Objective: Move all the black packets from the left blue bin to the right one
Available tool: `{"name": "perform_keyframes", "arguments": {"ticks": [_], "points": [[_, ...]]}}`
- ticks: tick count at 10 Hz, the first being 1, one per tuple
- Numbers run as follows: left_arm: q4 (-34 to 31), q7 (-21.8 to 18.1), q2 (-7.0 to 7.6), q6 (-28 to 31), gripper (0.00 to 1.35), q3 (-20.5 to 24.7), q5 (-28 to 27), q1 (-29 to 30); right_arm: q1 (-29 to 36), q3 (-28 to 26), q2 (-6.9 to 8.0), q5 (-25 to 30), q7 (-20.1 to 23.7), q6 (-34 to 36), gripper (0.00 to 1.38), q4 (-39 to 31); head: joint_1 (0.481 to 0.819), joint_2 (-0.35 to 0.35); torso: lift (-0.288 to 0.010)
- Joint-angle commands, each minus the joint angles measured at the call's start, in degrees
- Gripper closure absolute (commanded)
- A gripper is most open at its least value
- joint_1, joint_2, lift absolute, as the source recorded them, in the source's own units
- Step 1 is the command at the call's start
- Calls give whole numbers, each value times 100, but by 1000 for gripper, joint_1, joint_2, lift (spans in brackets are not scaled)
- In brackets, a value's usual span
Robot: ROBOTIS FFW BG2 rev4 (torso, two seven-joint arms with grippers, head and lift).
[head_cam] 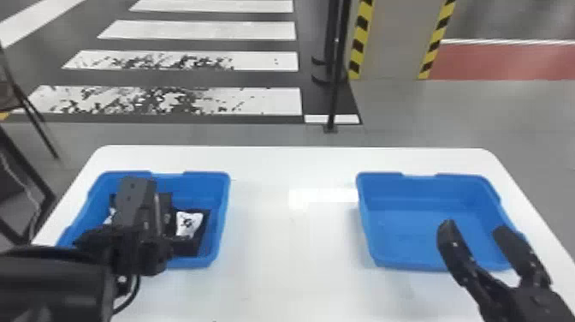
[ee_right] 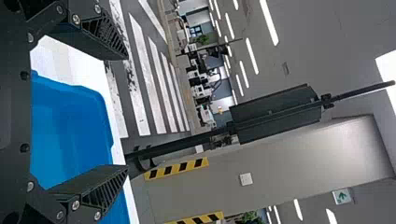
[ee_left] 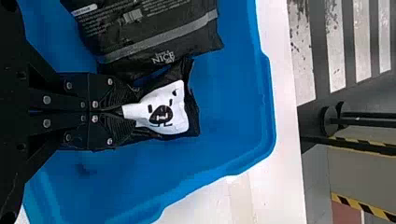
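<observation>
Black is the packet (ee_left: 161,109) your left gripper (head_cam: 137,244) clamps in the left bin (head_cam: 223,214); your right gripper (head_cam: 475,230) (fingers apart) hangs near the right bin (head_cam: 406,231).

Beyond the white bench (head_cam: 295,165) stretches a grey floor (head_cam: 428,115) with white crossing stripes (head_cam: 197,30) on dark ground, the nearest two badly flecked (like old paint flaking away). A black pole (head_cam: 336,64) stands near a grey pillar (head_cam: 391,38) edged in yellow-and-black bands (head_cam: 360,38), with a red floor strip (head_cam: 505,62) alongside. Overhead, the right wrist view has bright strip lights (ee_right: 269,23) across a grey ceiling (ee_right: 317,37) and a green-marked sign (ee_right: 342,196).
</observation>
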Motion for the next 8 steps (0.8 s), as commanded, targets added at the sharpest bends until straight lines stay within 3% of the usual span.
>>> {"name": "perform_keyframes", "arguments": {"ticks": [1,4,6,8], "points": [[-420,-26,-43,-26,1211,300,23,351,14,14,0,-84,0,0,205,-3,695,10,-140],[-1446,-228,-52,-349,1211,494,355,1096,-155,37,0,-221,308,337,205,208,695,38,-140],[-1713,-343,-43,-855,1211,323,732,1265,-689,49,-18,-221,861,675,205,504,695,39,-140],[-1812,-413,19,-841,1211,3,960,1194,-1027,289,-158,-278,1002,1420,203,419,695,7,-140]]}}
